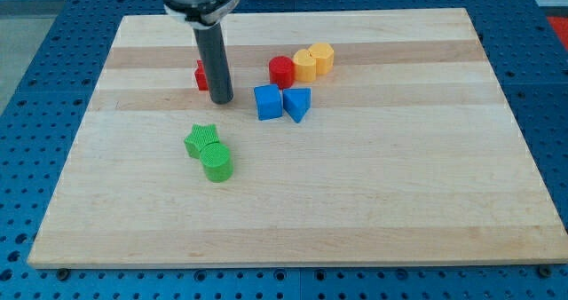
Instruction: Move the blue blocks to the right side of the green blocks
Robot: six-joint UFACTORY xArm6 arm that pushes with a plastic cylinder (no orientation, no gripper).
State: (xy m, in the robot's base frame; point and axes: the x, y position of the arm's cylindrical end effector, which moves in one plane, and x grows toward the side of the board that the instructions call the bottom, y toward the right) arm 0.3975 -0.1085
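A blue cube (267,102) and a blue triangular block (297,104) sit side by side, touching, near the board's middle. A green star block (201,140) and a green cylinder (216,161) touch each other lower left of the blue pair. My tip (221,99) rests on the board left of the blue cube, about a block's width away, and above the green star. The dark rod rises from it toward the view's top.
A red block (201,75) is partly hidden behind the rod. A red cylinder (281,71) touches two yellow blocks (305,65) (322,57) above the blue pair. The wooden board (355,211) lies on a blue perforated table.
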